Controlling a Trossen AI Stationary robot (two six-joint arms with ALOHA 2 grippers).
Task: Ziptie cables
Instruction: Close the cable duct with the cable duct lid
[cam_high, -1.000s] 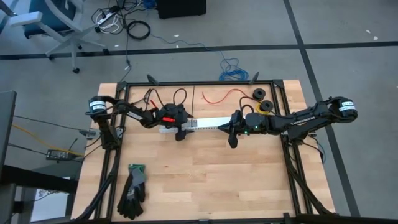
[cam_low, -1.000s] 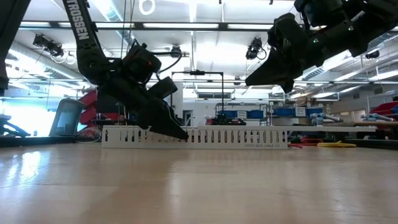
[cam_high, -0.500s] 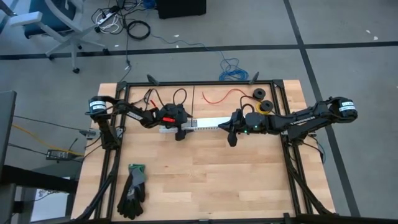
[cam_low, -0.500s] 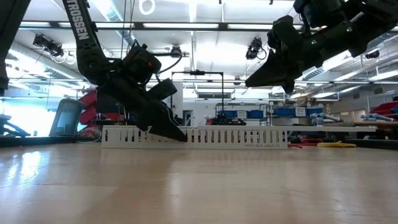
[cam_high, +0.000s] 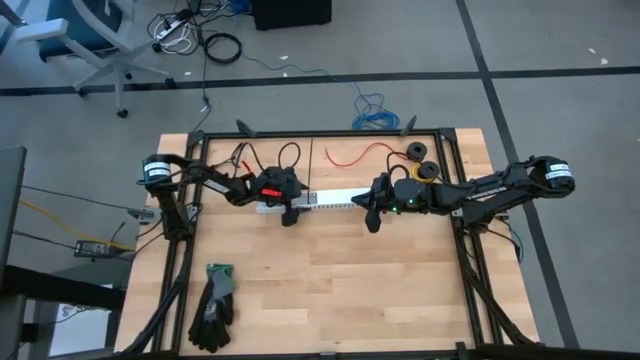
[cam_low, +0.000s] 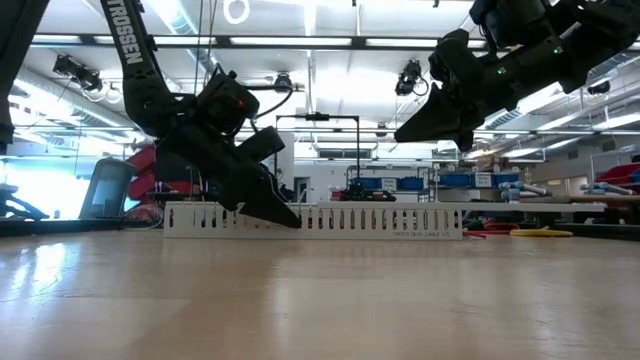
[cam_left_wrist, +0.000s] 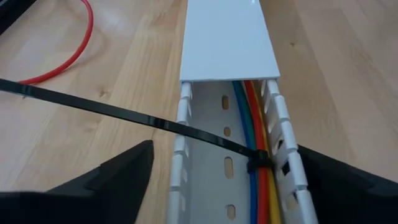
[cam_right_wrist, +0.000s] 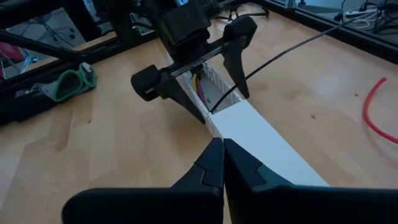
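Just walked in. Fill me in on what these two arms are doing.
They are zip-tying cables that lie in a white slotted channel on the table. A black ziptie is already looped around the cables, its long tail sticking out sideways. The left gripper sits low with open jaws straddling the channel's uncovered end. The right gripper, jaws shut and empty, hovers above the covered end.

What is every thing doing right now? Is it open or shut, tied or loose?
Left gripper: open, fingers either side of the channel.
Right gripper: shut, empty, above the lid.
Channel: uncovered at this end.
Lid: covering the far part.
Cables: lying in the channel.
Ziptie: looped round the cables, tail untrimmed.
Gloves: lying unused.
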